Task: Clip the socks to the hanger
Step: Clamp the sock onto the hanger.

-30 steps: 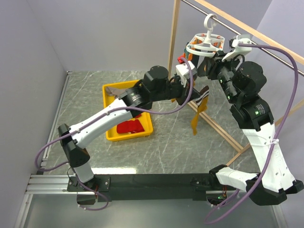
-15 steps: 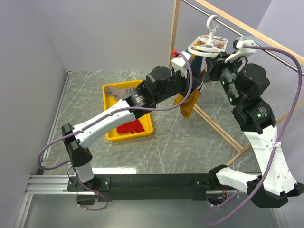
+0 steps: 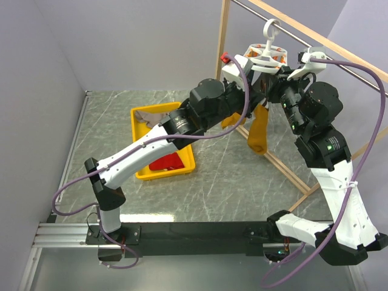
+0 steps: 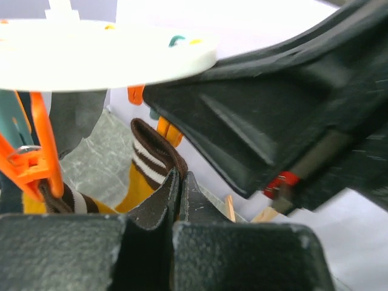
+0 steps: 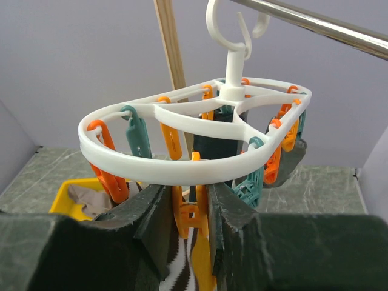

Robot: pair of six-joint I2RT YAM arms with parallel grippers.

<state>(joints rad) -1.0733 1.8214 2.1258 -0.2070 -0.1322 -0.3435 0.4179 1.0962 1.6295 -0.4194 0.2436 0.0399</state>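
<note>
The white hanger (image 3: 265,58) hangs by its hook from the metal rod. It also shows in the right wrist view (image 5: 182,163) and in the left wrist view (image 4: 109,57). My left gripper (image 4: 179,177) is shut on the brown-and-white striped cuff of a mustard sock (image 4: 151,159), held just under the ring. The sock (image 3: 258,128) hangs down between the arms. My right gripper (image 5: 189,212) is closed on an orange clip (image 5: 195,213), with the striped cuff (image 5: 193,270) right below it. In the top view both grippers (image 3: 250,77) (image 3: 271,85) meet under the hanger.
A yellow bin (image 3: 140,173) holds a red sock (image 3: 167,162) and other socks. The wooden frame post (image 3: 221,54) and metal rod (image 3: 291,25) stand close behind. Dark socks (image 5: 225,145) and a grey one (image 5: 292,153) hang from other clips.
My left arm has lifted the mustard sock up and to the right, from below the hanger to its ring. The sock has swung right. The right gripper stays at the hanger.
</note>
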